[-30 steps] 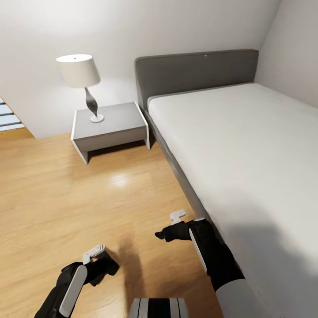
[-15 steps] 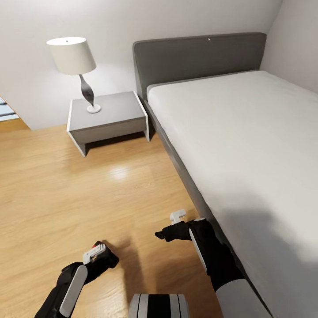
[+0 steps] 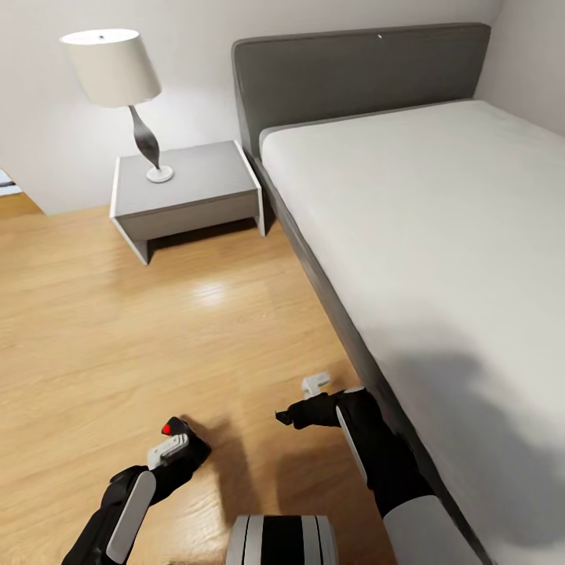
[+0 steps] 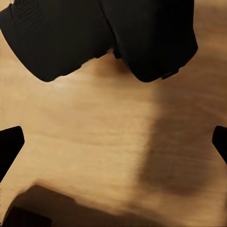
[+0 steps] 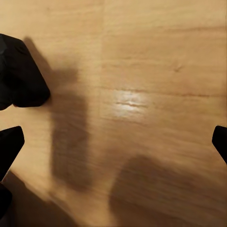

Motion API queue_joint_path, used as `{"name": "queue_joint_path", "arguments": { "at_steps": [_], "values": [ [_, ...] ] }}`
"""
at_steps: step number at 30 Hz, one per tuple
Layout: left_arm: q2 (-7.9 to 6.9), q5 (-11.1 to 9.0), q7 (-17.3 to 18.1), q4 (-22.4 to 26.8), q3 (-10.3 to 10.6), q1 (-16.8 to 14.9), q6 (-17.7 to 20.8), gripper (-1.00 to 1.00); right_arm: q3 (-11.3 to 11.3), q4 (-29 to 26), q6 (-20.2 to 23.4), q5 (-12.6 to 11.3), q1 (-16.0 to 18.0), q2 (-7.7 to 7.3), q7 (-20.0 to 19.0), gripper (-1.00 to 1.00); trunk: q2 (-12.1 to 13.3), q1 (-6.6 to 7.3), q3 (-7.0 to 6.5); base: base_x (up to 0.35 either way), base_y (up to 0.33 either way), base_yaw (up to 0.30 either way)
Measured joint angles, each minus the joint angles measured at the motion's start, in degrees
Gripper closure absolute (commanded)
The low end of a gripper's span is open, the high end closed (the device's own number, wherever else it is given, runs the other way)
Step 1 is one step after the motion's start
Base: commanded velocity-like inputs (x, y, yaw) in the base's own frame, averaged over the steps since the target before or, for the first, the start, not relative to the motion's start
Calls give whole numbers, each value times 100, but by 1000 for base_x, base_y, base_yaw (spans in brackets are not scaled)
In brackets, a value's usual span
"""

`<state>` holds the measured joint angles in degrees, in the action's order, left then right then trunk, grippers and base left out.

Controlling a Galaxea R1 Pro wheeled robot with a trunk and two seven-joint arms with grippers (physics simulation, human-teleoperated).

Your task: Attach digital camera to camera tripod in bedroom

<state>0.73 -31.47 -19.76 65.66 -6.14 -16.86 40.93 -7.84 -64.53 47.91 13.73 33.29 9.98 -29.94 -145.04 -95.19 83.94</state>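
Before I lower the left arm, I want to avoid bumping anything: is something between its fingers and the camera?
Nothing visible does. In the left wrist view the camera lies just ahead of the open left fingers, with bare wood floor between them.

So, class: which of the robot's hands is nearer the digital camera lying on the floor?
Left. The left hand sits right at the digital camera, its open fingers just short of the black body. The right hand hangs open farther off, beside the bed.
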Motion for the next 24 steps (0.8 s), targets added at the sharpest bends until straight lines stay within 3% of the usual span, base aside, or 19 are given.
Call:
{"name": "queue_joint_path", "arguments": {
  "at_steps": [11, 24],
  "values": [
    [-2, 6, -6, 0, 0, 0, 2, -100, -8, 7, -7, 1, 0, 0, 0, -100, -15, -28, 244, 0, 0, 0],
    [0, 9, -9, 0, 0, 0, 9, -100, -10, 5, -8, 0, 0, 0, 1, -100, -15, -28, 245, 0, 0, 0]
  ]
}}
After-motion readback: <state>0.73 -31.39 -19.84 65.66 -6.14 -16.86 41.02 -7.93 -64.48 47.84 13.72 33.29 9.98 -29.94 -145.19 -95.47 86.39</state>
